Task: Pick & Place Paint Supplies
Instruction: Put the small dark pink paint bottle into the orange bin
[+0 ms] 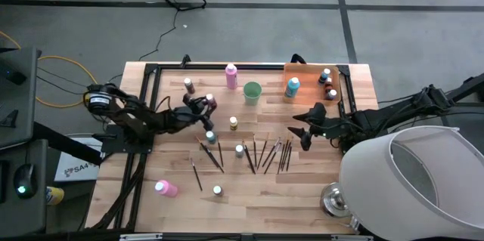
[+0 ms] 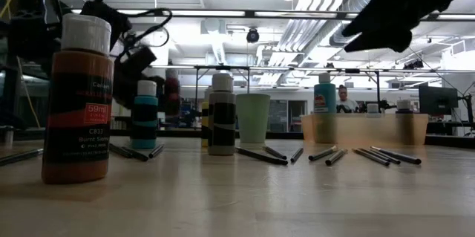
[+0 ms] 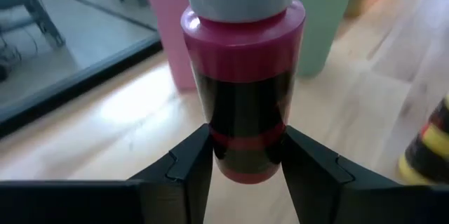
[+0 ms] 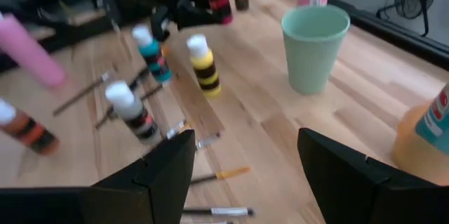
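Gripping a small magenta-bodied paint bottle (image 3: 242, 90) low on its body, the left hand (image 3: 242, 171) is clenching it between both dark fingers; the bottle is upright, pale cap up, with a dark label band on which no writing can be read. In the high view this bottle (image 1: 211, 102) is held in the air left of centre above the wooden surface (image 1: 249, 180), at the tip of the left hand (image 1: 204, 107). Just beyond it are standing a tall pink bottle (image 3: 170, 27) and the light green cup (image 3: 323, 20).

The right hand (image 4: 245, 161) is hovering with its fingers spread wide and nothing between them, over the right part of the surface, near the orange tray (image 1: 306, 75); in the high view it (image 1: 301, 130) is pointing toward the brushes.

In the low view, the nearest bottle (image 2: 78, 96) is showing a brown body with a red patch reading "59ml", then "CB33" and "Burnt Sienna" partly readable below. It is standing upright, cap up. Behind it a teal bottle (image 2: 145, 114) and a dark-banded bottle (image 2: 221, 114) are also standing upright.

The thin dark brushes (image 1: 265, 154) are lying flat in the middle of the surface, long axes mostly running from the near edge toward the far edge, some slanted. A second pink bottle (image 1: 165, 188) is standing upright near the front left corner.
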`<state>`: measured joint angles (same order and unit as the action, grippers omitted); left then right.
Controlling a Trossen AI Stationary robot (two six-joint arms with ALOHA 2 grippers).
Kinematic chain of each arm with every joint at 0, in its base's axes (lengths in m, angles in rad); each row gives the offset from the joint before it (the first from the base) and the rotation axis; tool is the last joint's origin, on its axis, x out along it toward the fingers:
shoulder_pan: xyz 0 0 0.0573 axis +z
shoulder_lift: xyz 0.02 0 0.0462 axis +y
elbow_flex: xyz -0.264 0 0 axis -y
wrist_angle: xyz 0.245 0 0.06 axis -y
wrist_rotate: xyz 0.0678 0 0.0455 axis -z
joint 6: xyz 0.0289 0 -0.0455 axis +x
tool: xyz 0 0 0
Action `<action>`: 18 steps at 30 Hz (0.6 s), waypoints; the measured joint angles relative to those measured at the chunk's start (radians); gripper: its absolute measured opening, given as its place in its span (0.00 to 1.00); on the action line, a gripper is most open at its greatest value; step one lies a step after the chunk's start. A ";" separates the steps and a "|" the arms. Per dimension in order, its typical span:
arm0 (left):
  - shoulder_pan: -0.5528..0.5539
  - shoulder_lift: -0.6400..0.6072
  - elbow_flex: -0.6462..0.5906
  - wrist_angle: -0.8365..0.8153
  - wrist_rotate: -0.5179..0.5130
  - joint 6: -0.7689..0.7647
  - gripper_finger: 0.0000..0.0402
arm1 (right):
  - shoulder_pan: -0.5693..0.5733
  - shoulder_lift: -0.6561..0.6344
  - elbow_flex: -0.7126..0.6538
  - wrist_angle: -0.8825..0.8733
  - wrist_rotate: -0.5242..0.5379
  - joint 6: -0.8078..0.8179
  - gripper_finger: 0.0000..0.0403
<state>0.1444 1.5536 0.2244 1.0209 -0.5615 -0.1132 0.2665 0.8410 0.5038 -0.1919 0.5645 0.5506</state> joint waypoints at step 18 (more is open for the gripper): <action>-0.001 -0.182 0.372 -0.528 0.350 0.118 0.37 | -0.109 0.136 0.000 0.540 -0.044 -0.161 0.61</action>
<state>0.1436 1.3712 0.5967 0.4927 -0.2120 0.0049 0.1574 0.9772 0.5041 0.3485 0.5202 0.3893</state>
